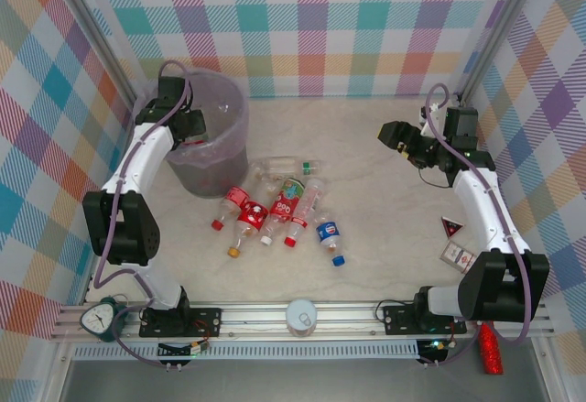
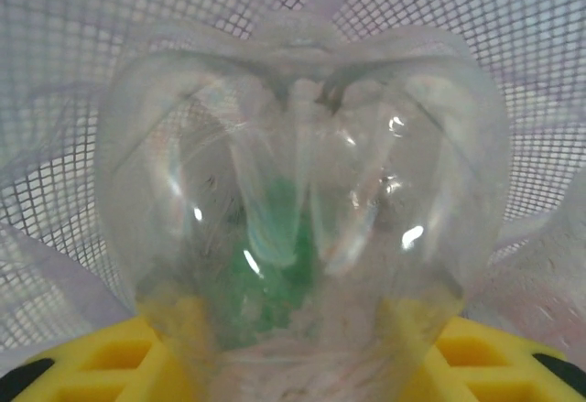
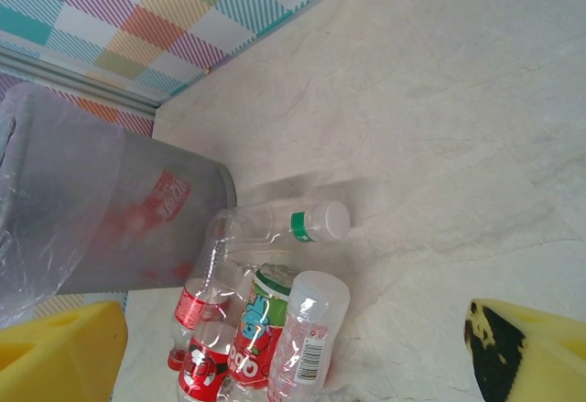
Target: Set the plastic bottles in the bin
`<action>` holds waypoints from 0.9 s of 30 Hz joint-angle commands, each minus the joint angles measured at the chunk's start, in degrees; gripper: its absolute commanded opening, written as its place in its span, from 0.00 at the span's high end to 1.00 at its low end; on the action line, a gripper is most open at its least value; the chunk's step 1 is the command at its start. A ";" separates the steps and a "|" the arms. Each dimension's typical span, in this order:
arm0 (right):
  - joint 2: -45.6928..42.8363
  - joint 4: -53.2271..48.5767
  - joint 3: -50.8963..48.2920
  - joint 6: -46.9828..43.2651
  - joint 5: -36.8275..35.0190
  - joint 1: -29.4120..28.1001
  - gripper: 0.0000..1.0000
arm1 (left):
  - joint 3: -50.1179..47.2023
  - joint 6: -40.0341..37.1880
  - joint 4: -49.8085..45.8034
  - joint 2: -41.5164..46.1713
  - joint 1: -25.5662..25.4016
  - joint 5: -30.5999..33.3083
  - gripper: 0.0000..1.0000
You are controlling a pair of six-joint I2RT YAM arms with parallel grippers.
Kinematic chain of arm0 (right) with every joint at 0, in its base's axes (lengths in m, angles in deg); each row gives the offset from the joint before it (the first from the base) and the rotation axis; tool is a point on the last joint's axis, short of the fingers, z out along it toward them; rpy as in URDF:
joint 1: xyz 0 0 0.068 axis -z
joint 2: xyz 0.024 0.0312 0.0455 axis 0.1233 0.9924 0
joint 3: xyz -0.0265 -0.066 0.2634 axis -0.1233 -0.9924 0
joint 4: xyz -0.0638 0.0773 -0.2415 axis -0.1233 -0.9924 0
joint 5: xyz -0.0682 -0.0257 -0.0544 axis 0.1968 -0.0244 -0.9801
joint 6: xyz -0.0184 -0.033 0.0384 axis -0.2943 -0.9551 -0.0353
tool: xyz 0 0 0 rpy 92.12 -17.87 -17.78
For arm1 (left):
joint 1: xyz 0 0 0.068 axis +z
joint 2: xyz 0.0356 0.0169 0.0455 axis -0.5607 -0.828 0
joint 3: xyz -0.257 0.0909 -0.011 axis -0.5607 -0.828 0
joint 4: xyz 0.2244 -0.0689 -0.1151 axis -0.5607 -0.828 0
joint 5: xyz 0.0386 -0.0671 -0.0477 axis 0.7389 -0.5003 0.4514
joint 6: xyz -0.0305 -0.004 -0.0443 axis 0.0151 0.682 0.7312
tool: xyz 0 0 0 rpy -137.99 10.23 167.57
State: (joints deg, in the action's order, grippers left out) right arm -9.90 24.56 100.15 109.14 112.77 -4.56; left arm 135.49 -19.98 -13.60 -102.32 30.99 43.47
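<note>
My left gripper [image 1: 195, 127] hangs over the bin [image 1: 226, 157], a grey translucent wastebasket with a clear bag liner. Its yellow fingers [image 2: 156, 356] are opening around a clear plastic bottle [image 2: 302, 191] with green at its far end; the bin's mesh wall [image 2: 73, 146] lies behind it. Several more plastic bottles [image 1: 275, 205] lie heaped on the table right of the bin, mostly red-labelled, one blue-labelled [image 1: 328, 233], and a clear one with a green ring [image 3: 275, 223]. My right gripper [image 1: 389, 135] hovers open at the far right, well away from the heap [image 3: 275, 347].
Two small cards [image 1: 455, 254] lie near the right arm. A white round object [image 1: 300, 315] and a dial gauge [image 1: 101, 318] sit on the front rail, a red item [image 1: 490, 347] at the bottom right. Checked walls close in the table's back and sides.
</note>
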 commanded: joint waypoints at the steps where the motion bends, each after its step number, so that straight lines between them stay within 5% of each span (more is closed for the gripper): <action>1: 0.04 -0.70 1.96 -1.60 0.08 -0.39 0.06 | 5.83 -0.08 -6.73 0.93 -1.65 -4.14 0.45; 10: 0.13 -2.89 2.93 -2.90 -0.56 -0.41 0.05 | 12.28 -2.36 -11.46 0.58 -1.57 -1.72 0.14; 20: 0.26 -12.40 2.99 -8.36 1.51 -1.27 0.02 | 16.60 -3.19 -14.96 8.07 -2.77 -1.28 0.10; 27: -1.86 -22.89 -4.75 -10.53 -9.14 -16.28 0.03 | 15.90 -3.25 -16.15 16.42 -14.16 6.16 0.09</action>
State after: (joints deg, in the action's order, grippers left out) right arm -10.34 8.87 99.16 100.26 107.20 -15.57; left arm 150.22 -22.80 -28.26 -89.19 21.24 45.89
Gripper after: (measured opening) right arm 0.975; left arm 0.907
